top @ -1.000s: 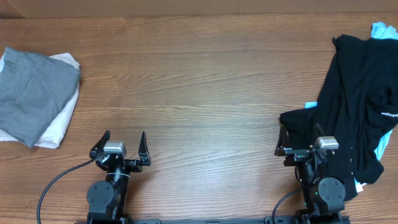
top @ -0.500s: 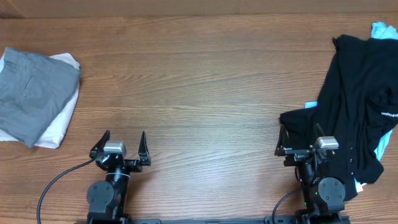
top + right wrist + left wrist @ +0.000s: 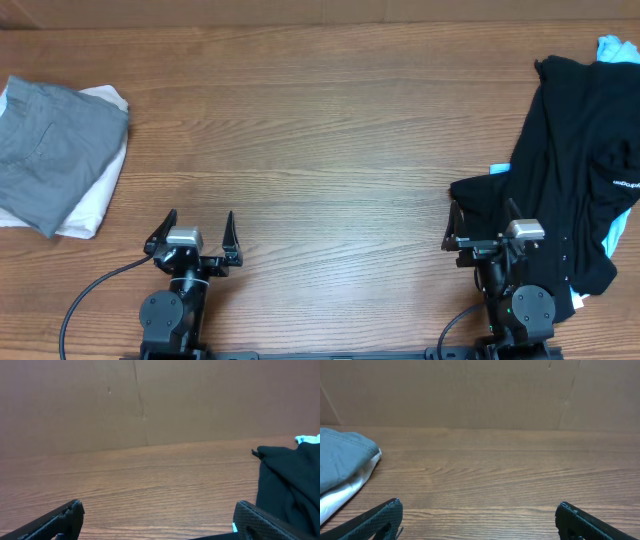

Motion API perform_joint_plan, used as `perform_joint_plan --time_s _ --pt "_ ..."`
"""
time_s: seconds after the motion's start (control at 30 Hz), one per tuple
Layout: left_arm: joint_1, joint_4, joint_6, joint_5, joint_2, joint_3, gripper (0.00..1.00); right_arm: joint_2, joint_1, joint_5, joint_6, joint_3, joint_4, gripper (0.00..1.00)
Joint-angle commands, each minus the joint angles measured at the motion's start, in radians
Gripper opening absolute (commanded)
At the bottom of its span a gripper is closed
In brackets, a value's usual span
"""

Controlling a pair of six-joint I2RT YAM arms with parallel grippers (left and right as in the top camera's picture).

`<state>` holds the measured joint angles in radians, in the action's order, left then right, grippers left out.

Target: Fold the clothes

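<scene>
My left gripper (image 3: 200, 215) sits at the near edge of the brown wood-grain table (image 3: 320, 120), jaws spread wide with nothing between them. My right gripper (image 3: 483, 212) is parted just as wide and also empty. Its outer finger (image 3: 265, 521) hovers well above the large black short-sleeved cloth shirt (image 3: 575, 170).

That shirt lies crumpled along the table's right side, running from beside my right arm towards the far edge, with small white lettering (image 3: 625, 184) on it. A light blue shirt (image 3: 615, 47) lies underneath, showing at the far end and along the right and near edges.

Well apart, at the far left, a folded grey fabric garment (image 3: 50, 150) rests on a folded white garment (image 3: 95, 200). A plain brown cardboard wall (image 3: 150, 400) stands beyond the table.
</scene>
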<state>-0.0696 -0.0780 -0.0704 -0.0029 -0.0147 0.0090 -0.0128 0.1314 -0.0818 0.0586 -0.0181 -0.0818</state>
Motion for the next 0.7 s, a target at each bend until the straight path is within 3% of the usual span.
perform_joint_plan --time_s 0.0,0.2,0.33,0.53,0.67 --pt "0.004 0.001 0.022 0.021 0.01 -0.004 1.0 0.01 -0.003 0.006 -0.003 0.01 0.006 1.0" --pt "0.004 0.0 0.022 0.019 0.01 -0.004 1.0 0.01 -0.003 0.006 0.002 0.01 0.005 1.0" --pt "0.004 -0.015 0.003 0.026 0.01 0.011 1.0 0.01 -0.004 0.005 0.145 0.002 0.005 1.0" --pt "0.004 -0.182 0.003 0.024 0.006 0.169 1.0 -0.031 -0.004 -0.015 0.145 -0.097 -0.039 1.0" --pt "0.004 -0.274 0.003 0.022 -0.04 0.283 1.0 -0.158 -0.004 -0.058 0.179 -0.193 -0.089 1.0"
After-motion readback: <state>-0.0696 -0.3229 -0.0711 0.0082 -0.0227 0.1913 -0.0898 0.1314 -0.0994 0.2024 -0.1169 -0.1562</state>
